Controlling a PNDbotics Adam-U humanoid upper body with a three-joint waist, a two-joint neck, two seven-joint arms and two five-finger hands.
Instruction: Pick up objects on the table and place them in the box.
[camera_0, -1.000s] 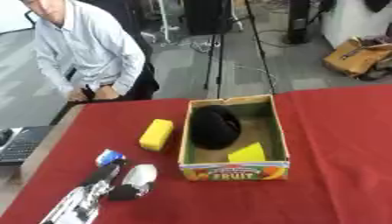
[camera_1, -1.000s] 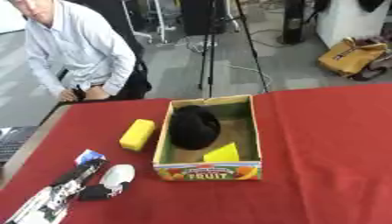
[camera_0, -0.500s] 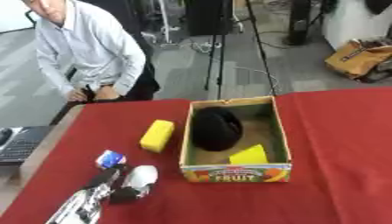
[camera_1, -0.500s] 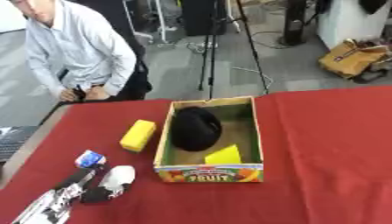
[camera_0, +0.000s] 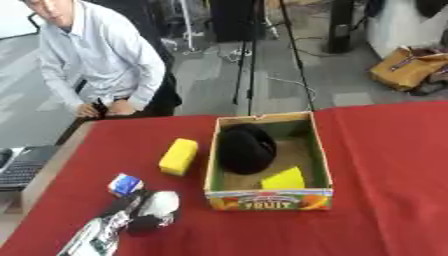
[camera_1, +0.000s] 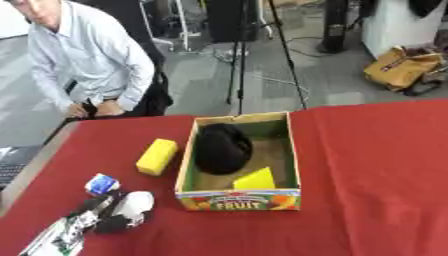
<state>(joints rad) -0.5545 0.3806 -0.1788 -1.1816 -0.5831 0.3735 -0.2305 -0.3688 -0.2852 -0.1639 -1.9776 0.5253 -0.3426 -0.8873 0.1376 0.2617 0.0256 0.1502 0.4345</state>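
The left hand (camera_0: 140, 216) lies at near left, beside a white rounded object (camera_0: 160, 202), seemingly light and smooth; grasp its middle. Beside it sits a small blue-white item (camera_0: 125, 184). A yellow block (camera_0: 178, 156), probably soft, lies just left of the box (camera_0: 267, 198).

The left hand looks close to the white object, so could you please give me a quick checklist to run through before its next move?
1. Left hand at the white object: ok, its dark fingers lie against it near the table's lower left.
2. Fingers closed round the white object: cannot tell.
3. Cardboard fruit box open on top: ok.
4. Room left in the box: ok, a black rounded object and a yellow piece leave bare floor at the far right.
5. Items waiting outside: ok, a yellow block and a small blue-and-white object lie left of the box.
6. Right hand: not in view.
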